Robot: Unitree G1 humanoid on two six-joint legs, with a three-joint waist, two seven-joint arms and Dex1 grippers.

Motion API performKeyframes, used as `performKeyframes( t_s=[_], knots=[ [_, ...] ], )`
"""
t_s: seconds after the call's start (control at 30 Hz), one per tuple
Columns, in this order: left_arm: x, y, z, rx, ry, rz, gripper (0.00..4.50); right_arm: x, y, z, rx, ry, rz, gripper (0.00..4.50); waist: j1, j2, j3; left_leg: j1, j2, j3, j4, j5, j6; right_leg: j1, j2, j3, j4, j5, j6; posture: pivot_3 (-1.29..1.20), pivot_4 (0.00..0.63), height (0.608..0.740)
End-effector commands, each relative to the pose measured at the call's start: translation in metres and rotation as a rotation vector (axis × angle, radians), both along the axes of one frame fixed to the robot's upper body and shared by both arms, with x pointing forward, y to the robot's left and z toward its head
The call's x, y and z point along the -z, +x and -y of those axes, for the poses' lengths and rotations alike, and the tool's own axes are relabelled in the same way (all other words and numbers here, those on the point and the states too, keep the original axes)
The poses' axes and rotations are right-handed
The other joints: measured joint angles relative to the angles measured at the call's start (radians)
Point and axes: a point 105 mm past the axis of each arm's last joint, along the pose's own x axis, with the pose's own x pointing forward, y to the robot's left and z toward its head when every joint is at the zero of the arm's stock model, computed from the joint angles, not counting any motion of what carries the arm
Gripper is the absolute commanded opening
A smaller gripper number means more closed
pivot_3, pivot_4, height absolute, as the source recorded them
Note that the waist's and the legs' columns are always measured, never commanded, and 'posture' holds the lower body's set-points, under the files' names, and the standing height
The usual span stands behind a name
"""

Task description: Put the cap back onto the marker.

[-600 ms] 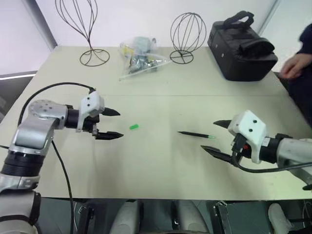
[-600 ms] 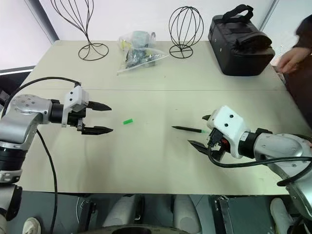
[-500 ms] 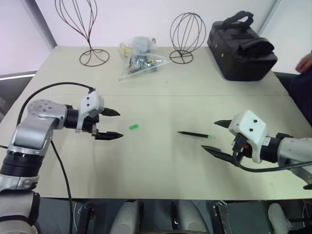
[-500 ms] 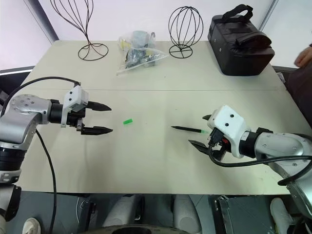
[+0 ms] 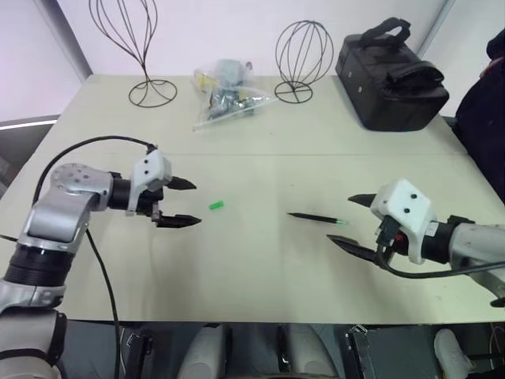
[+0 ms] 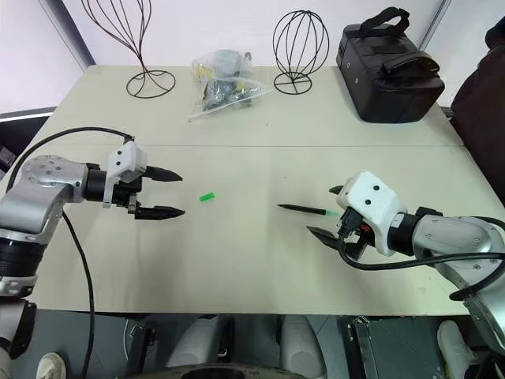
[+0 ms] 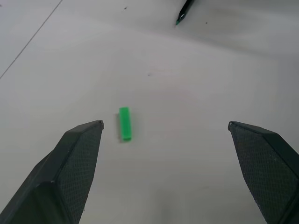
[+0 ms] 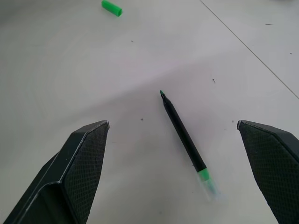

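Barely anything has shifted: your wide-open, empty left gripper point(image 5: 185, 202) faces the tiny green plastic cap point(image 5: 217, 206) just ahead, while your equally open, empty right gripper point(image 5: 352, 224) flanks the thin black marker point(image 5: 316, 218), lying lengthwise.

No text, label, brand, number or sign can be read anywhere. The marker point(image 8: 185, 137) and the cap point(image 7: 124, 123) are bare of print, and so is the worktop point(image 5: 260, 260). The black bag point(image 5: 390, 75) shows no legible logo. The contents of the clear plastic bag point(image 5: 229, 96) are too small to make out any lettering.
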Motion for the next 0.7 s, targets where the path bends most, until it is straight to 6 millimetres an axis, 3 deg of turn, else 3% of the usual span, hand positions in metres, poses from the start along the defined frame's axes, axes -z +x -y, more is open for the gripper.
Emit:
performKeyframes(
  t_s=[0.03,0.33,0.7],
  knots=[
    [-0.003,0.002,0.002,0.002,-0.013,0.028,4.48,-0.005,0.001,-0.004,-0.007,0.008,0.042,4.50,0.000,0.000,0.000,0.000,0.000,0.000,0.000,0.000,0.000,0.000,0.000,0.000,0.000,0.000,0.000,0.00,0.150,0.740],
    [0.002,0.016,0.012,-0.005,-0.077,0.055,4.48,-0.001,-0.001,-0.010,-0.001,0.028,0.047,4.50,0.001,0.000,0.000,0.000,0.000,0.000,0.000,0.000,0.000,0.000,0.000,0.000,0.000,0.000,0.000,0.00,0.150,0.740],
    [0.026,0.047,0.015,-0.059,-0.116,0.086,4.48,0.003,-0.004,-0.017,0.023,0.053,0.059,4.50,-0.001,0.000,0.000,0.000,0.000,0.000,0.000,0.000,0.000,0.000,0.000,0.000,0.000,0.000,0.000,0.00,0.150,0.740]
  ],
)
